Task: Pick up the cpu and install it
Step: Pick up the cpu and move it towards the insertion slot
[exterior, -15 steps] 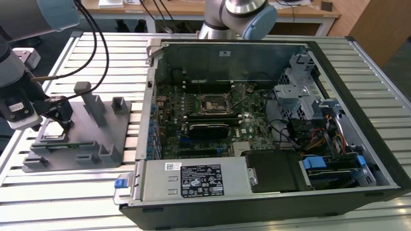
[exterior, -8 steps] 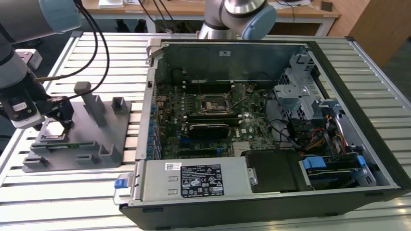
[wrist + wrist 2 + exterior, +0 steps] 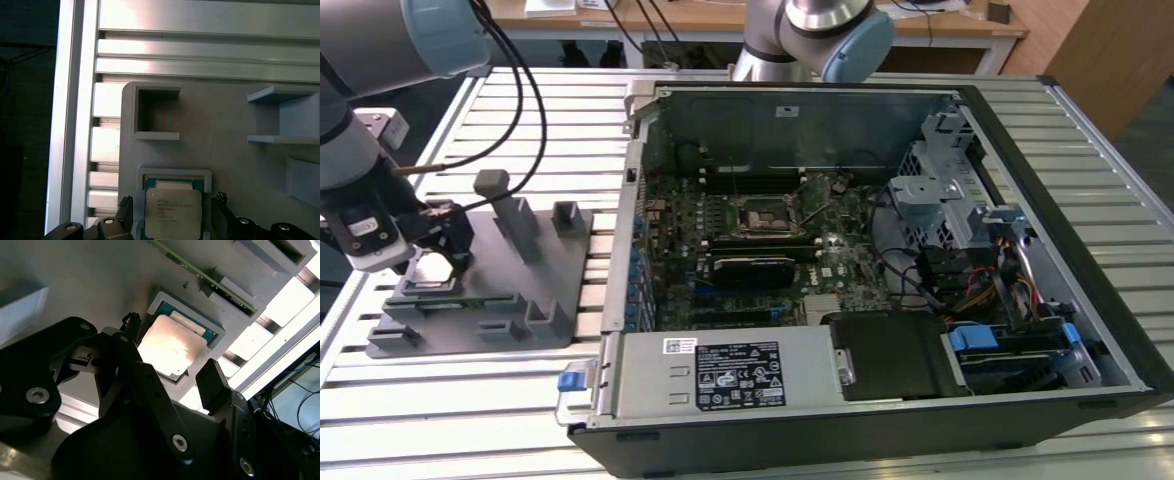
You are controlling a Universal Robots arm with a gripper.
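Straddling the cpu [image 3: 173,212], the end effector [image 3: 170,351] is open, with a black finger [image 3: 212,382] on either side and a gap showing at one of them. The cpu lies flat in a square pocket near the edge of the grey holder tray [image 3: 520,300], metal top up, carrying several lines of small print. Beside the tray on the bench [image 3: 454,420] sits an open computer case [image 3: 1067,200] with a white printed label [image 3: 734,372].

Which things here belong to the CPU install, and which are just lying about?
Job in hand: cpu; open claw straddling it; grey holder tray; motherboard socket.
Lying about: power supply; drive cage; slatted table.
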